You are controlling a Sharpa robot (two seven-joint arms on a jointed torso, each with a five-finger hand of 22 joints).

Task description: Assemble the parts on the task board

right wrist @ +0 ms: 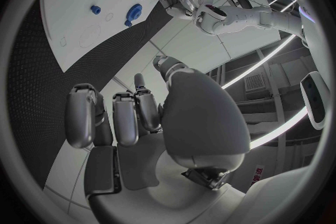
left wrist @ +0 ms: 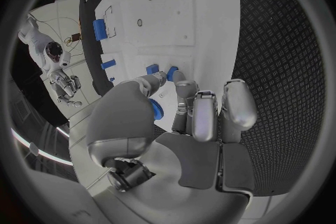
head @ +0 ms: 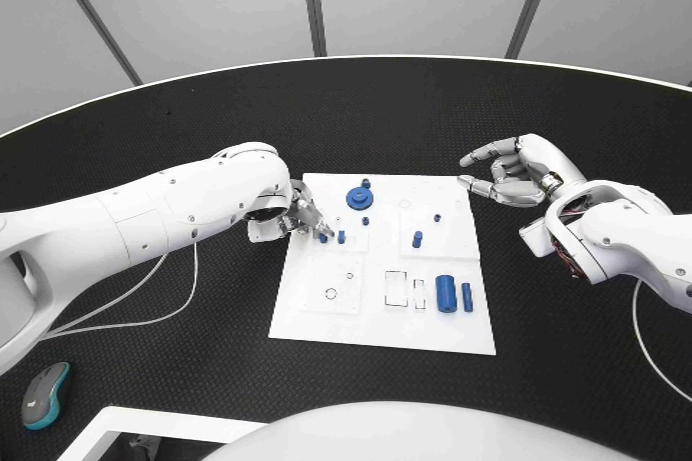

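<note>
Task board [head: 378, 311] lies mid desk [head: 173, 131], part done as far as I can judge: blue gear [head: 359, 197] and a few small blue pegs [head: 417, 239] stand in the far half, while a blue cylinder [head: 446, 294] and slimmer blue bar [head: 466, 294] lie loose near the right edge beside unfilled slots, so those are left. Left robot hand [head: 299, 219] is at the board's left edge, fingers pinching a small blue part [left wrist: 171, 73] right over the board; right robot hand [head: 512, 173] hovers off the board's far right corner, fingers curled, holding nothing
</note>
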